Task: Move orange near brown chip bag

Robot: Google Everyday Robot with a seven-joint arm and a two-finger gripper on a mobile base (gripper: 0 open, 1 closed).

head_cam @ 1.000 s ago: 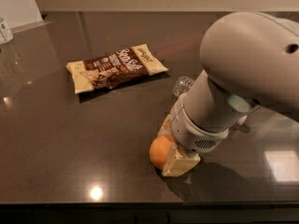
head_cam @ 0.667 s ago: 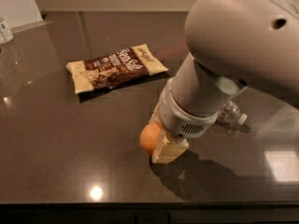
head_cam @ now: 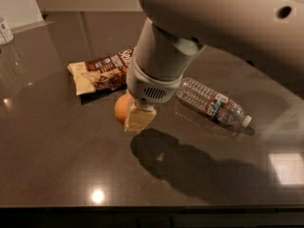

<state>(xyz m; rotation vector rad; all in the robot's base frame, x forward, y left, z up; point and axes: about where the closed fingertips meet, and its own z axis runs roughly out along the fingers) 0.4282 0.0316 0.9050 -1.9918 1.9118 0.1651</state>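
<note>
The orange (head_cam: pixel 121 109) sits in my gripper (head_cam: pixel 129 117), which is shut on it. One cream fingertip (head_cam: pixel 140 119) shows on its right side; the other is hidden behind the fruit. The orange hangs a little above the dark table (head_cam: pixel 57 146), and its shadow falls to the lower right. The brown chip bag (head_cam: pixel 97 72) lies flat just behind and to the left of the orange, its right end hidden by my wrist. My big white arm fills the upper right of the view.
A clear plastic water bottle (head_cam: pixel 213 103) lies on its side to the right of the gripper. A small white container (head_cam: pixel 4 30) stands at the far left edge. The table's front edge runs along the bottom.
The gripper has carried the orange up off the table and to the back left, closer to the chip bag. The water bottle, hidden behind the arm before, now shows.
</note>
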